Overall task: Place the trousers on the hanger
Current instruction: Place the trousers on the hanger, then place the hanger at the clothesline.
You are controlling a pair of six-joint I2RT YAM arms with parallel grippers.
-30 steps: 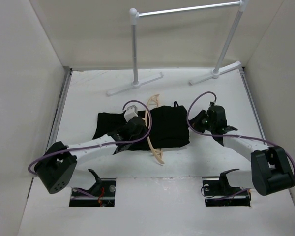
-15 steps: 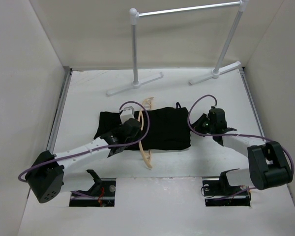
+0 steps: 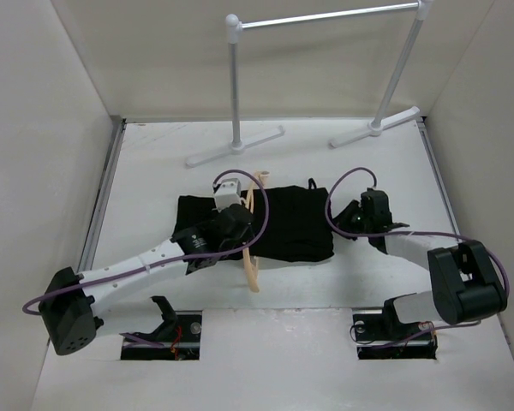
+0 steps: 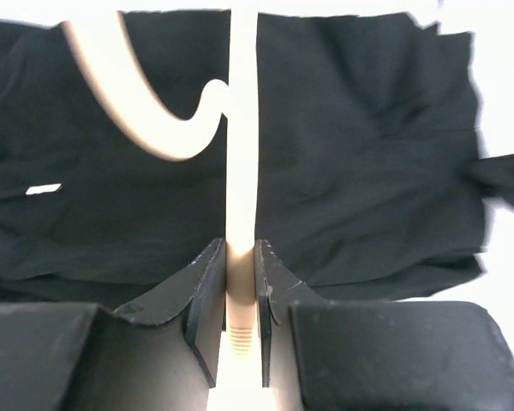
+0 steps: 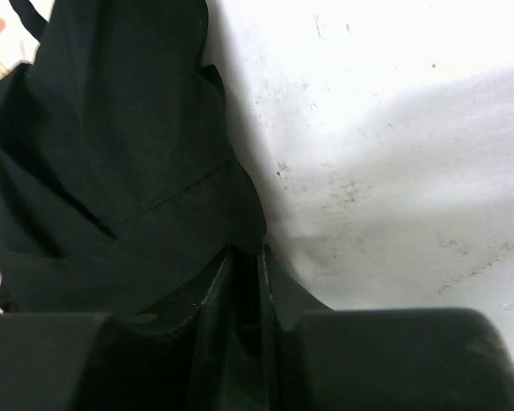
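At the near-left corner of the table (image 3: 154,163) we see a dark rectangular opening (image 3: 161,330) cut into the near edge, with an arm's mount sitting in it. From that corner the left arm (image 3: 137,261) reaches toward the middle of the surface. The left gripper (image 3: 242,233) is clamped on the hanger (image 3: 254,276). In its wrist view the two fingers (image 4: 207,282) press on either side of the straight pale wooden bar. The bar runs away from them over black cloth, and a curved wooden part shows blurred to the left of it.

From above, the hanger lies across the trousers (image 3: 295,224) from far to near, left of their middle. Its near end juts past the cloth over bare table, and its far end pokes out beyond the cloth's far edge. The trousers are a folded black heap in the middle of the table, and the left arm's wrist covers part of their left half. Behind them, toward the far edge, stands the rail stand (image 3: 234,86), its feet well apart from the cloth.

At the trousers' right edge sits the right gripper (image 3: 346,221), low over the surface, with a purple cable (image 3: 349,174) arching above it. Its fingers (image 5: 207,291) stand close together, and black cloth reaches right up to their tips. We cannot tell whether they pinch it. The right arm (image 3: 420,244) bends back to a second opening (image 3: 394,330) at the near-right edge, which holds its mount.
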